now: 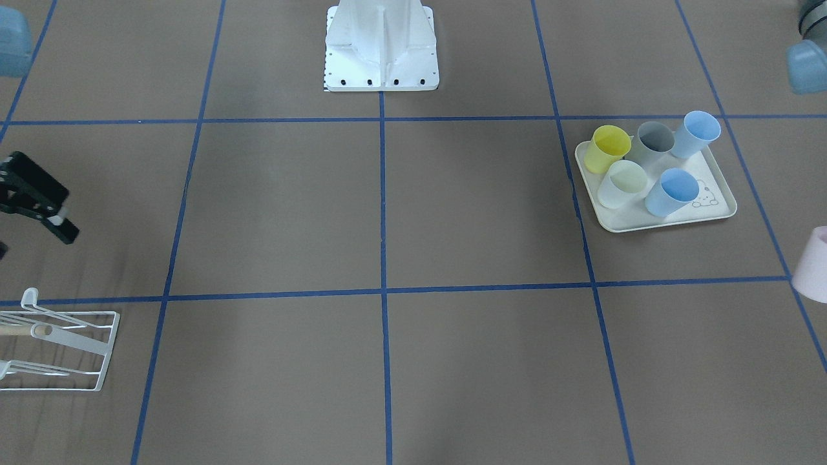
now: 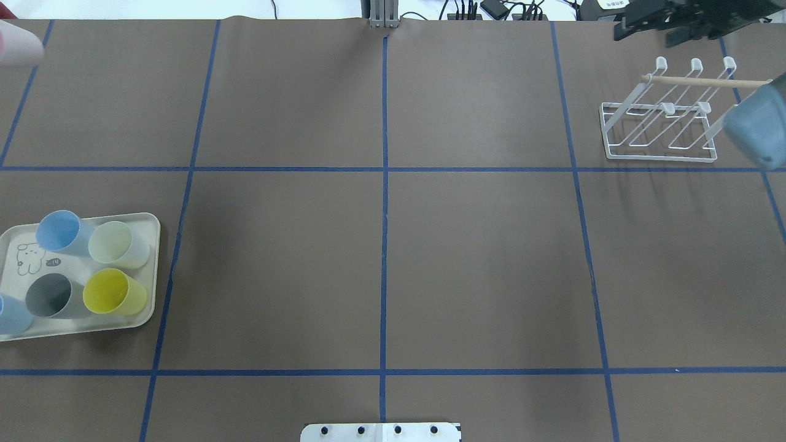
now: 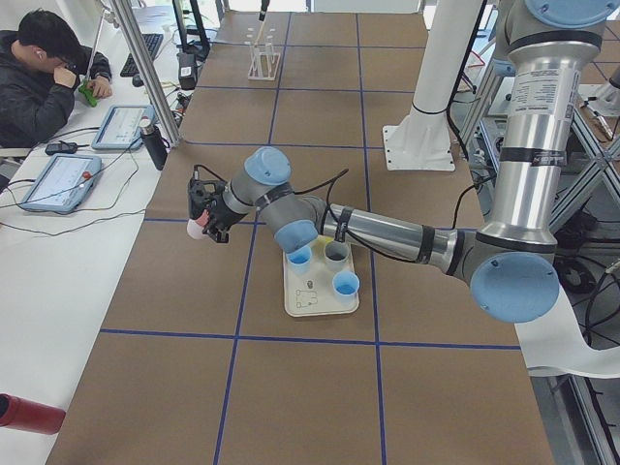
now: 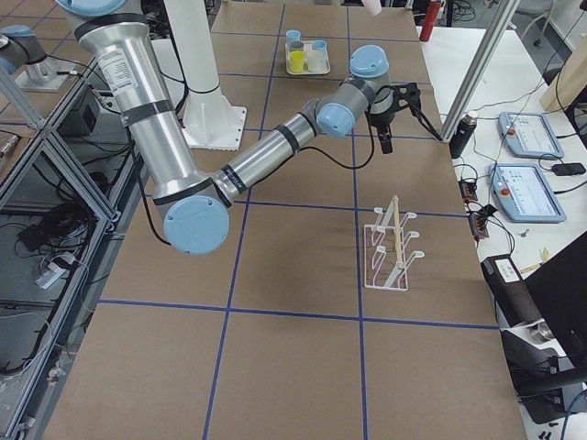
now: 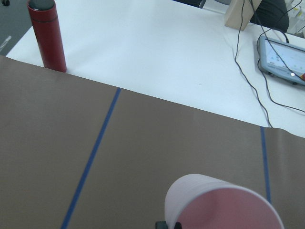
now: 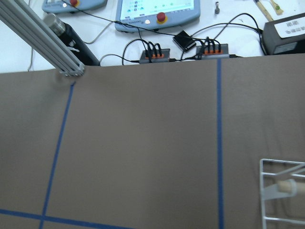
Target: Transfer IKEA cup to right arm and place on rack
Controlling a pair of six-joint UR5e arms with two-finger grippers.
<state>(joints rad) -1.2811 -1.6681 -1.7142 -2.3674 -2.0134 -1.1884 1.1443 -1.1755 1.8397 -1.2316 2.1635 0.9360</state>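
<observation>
My left gripper (image 3: 205,207) is shut on a pink cup (image 5: 219,202), held above the table past the tray near the far edge. The cup also shows at the edge of the front view (image 1: 815,263) and of the overhead view (image 2: 18,42). My right gripper (image 2: 645,35) hangs open and empty just beyond the white wire rack (image 2: 660,132). One of its fingers (image 1: 63,227) shows in the front view. The rack (image 1: 58,349) with its wooden dowel holds no cup. It also shows in the right side view (image 4: 390,252) and the right wrist view (image 6: 283,200).
A cream tray (image 2: 147,270) with a rabbit drawing holds several cups: two blue, a yellow (image 2: 113,291), a grey and a pale one. The robot's white base (image 1: 381,48) stands mid-table. A red bottle (image 5: 46,36), tablets and cables lie beyond the far edge.
</observation>
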